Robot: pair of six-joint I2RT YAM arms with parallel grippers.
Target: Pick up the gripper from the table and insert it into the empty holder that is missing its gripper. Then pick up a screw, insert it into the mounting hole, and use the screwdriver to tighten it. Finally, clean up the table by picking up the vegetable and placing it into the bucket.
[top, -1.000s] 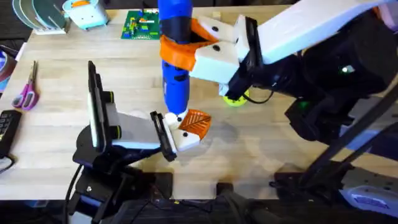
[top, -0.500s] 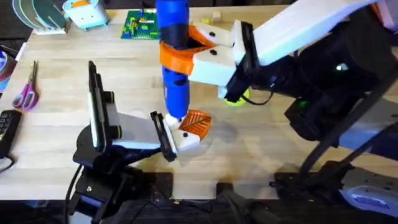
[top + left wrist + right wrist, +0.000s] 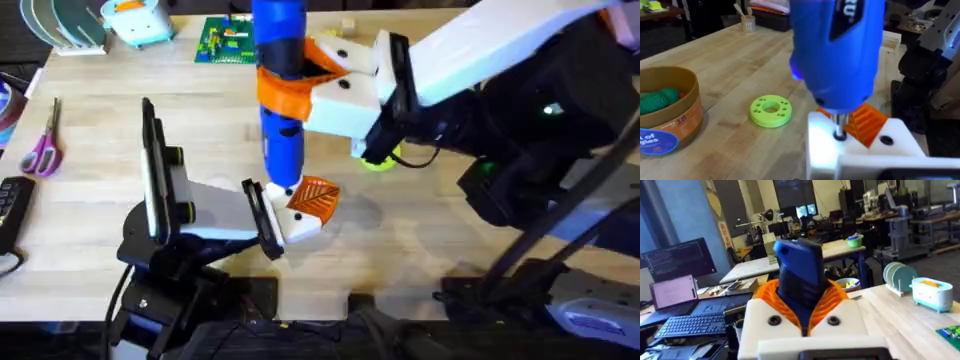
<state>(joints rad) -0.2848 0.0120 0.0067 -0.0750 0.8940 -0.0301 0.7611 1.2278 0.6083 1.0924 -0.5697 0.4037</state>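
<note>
The right gripper (image 3: 300,78) was clamped on the screwdriver (image 3: 279,90), holding it upright, its orange pads (image 3: 832,296) pressed to the blue body. The narrow tip (image 3: 839,131) sat on the white holder (image 3: 300,226), just beside the orange gripper (image 3: 316,198) seated in it. The left gripper (image 3: 264,214) held nothing, fingers closed against each other. The vegetable (image 3: 657,99) lay inside the bucket (image 3: 675,125), near the lime green disc (image 3: 771,110) on the table (image 3: 420,230).
</note>
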